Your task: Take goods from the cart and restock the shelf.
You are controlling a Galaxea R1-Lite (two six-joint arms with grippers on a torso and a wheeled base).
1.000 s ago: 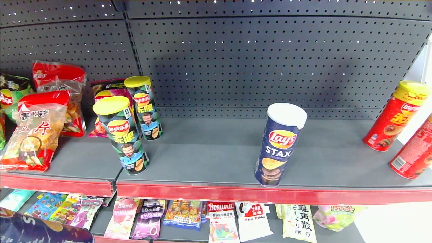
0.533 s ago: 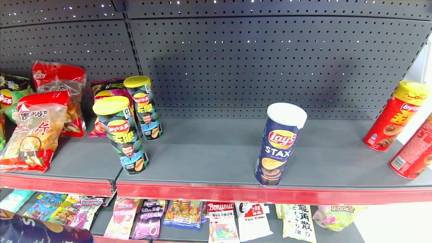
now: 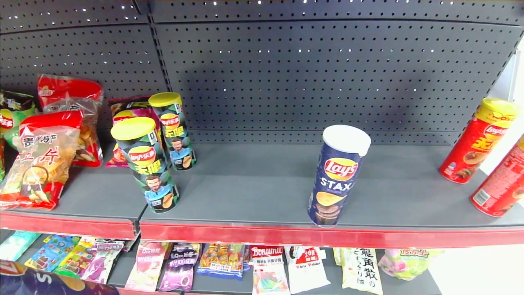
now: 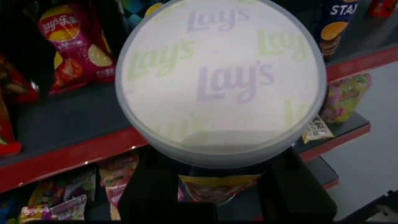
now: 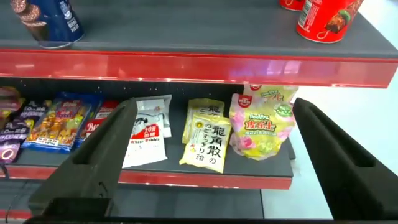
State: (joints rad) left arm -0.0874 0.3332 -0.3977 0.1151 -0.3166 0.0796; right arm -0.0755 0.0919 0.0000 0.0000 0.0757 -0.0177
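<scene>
Cropped by head-view edges: dark blue cylindrical crisp can [image 3: 45,282] at lower-left corner, nearer red cylindrical crisp can [image 3: 497,184] at right.

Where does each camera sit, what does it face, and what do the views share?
Head view: on the robot's head, facing forward and down at the upper shelf and standing navy can; the held can shows at lower left.
Left wrist view: on the left wrist, facing the white lid of the held can in the shut left gripper.
Right wrist view: on the right wrist, facing the lower shelf's packets through the open right gripper.
Shared: all three show the standing navy can.
</scene>
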